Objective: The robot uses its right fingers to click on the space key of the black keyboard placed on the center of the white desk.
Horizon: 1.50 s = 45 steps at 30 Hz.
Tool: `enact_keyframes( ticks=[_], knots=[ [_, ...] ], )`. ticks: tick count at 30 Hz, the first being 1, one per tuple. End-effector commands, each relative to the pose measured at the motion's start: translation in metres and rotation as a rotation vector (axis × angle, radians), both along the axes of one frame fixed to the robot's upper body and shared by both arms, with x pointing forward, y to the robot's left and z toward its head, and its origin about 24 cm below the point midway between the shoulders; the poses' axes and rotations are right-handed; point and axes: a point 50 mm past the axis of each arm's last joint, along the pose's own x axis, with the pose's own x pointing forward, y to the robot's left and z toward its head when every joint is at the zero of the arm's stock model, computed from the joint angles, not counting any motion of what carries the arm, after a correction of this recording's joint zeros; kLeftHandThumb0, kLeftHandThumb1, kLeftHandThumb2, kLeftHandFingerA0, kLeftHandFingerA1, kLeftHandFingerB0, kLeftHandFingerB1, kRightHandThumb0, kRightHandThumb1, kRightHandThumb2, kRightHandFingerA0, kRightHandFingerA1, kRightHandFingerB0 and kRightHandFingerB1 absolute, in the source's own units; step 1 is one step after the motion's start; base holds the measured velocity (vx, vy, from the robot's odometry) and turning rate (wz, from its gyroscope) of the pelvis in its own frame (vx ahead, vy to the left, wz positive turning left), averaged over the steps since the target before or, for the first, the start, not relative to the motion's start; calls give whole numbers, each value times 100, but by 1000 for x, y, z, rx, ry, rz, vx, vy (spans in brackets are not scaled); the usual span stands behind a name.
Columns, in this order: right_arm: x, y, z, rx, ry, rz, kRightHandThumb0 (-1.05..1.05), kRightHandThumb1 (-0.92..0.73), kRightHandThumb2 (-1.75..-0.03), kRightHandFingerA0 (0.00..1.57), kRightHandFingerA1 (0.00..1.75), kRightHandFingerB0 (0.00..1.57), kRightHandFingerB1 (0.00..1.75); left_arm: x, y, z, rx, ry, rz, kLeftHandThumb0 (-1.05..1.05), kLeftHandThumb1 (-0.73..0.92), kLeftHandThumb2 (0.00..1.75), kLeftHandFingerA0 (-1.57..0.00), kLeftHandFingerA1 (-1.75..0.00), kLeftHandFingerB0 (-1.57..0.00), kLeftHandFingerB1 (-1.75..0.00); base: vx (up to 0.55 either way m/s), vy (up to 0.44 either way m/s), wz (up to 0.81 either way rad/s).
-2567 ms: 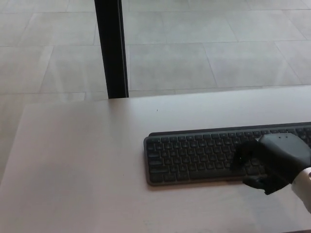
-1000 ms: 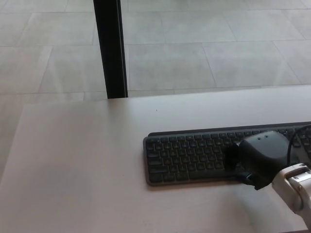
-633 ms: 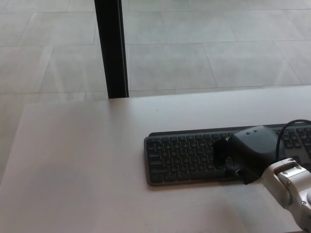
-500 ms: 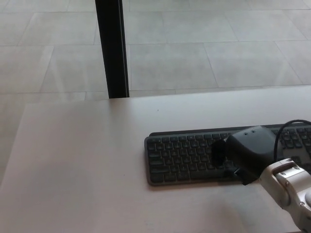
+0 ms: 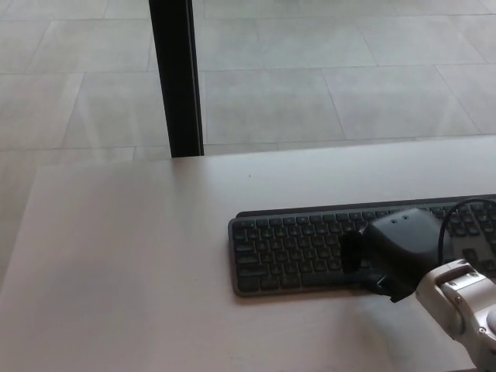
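Note:
A black keyboard [image 5: 302, 246] lies on the white desk [image 5: 132, 256], running from the middle off the right edge of the picture. My right hand [image 5: 397, 249] comes in from the lower right and lies over the keyboard's middle front rows, covering the keys there. Its fingers point left and down onto the keys, curled under the black back of the hand. The space key is hidden beneath it, and contact with the keys cannot be made out. My left hand does not show.
A black vertical post [image 5: 177, 77] stands behind the desk's far edge. Grey floor tiles [image 5: 325, 77] lie beyond. The desk's left edge runs along the picture's left side.
My right hand has slid left along the keyboard from its right part to the middle front rows. In the last half second it has barely moved.

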Motion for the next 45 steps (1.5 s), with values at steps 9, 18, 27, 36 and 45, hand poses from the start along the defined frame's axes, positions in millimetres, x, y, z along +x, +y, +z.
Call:
enact_keyframes(
  ticks=[9,18,27,36,45],
  knots=[
    [7,0,0,4,-27,-13,-34,-47,-60,96,168,93,73,1,2,2,6,-14,35,-38,76,61,-51,-57,-34,-46,0,0,0],
    [10,-1,-3,-15,-5,-38,-33,-35,-86,124,135,86,84,-2,2,1,-7,-15,55,-34,77,62,-53,-59,-38,-49,0,0,0],
    [8,3,-5,-10,8,-29,-34,-52,-58,90,170,92,80,0,2,1,-12,-28,47,-34,79,62,-51,-59,-37,-49,0,0,0],
    [4,8,-9,54,27,-28,-32,-50,-61,92,167,90,72,7,3,4,-6,-57,53,-35,76,62,-49,-60,-43,-57,0,0,0],
    [-24,13,-47,60,138,-38,-33,-51,-59,87,153,88,69,10,3,4,-27,-79,58,-35,77,62,-48,-59,-35,-50,0,0,0]
  ],
)
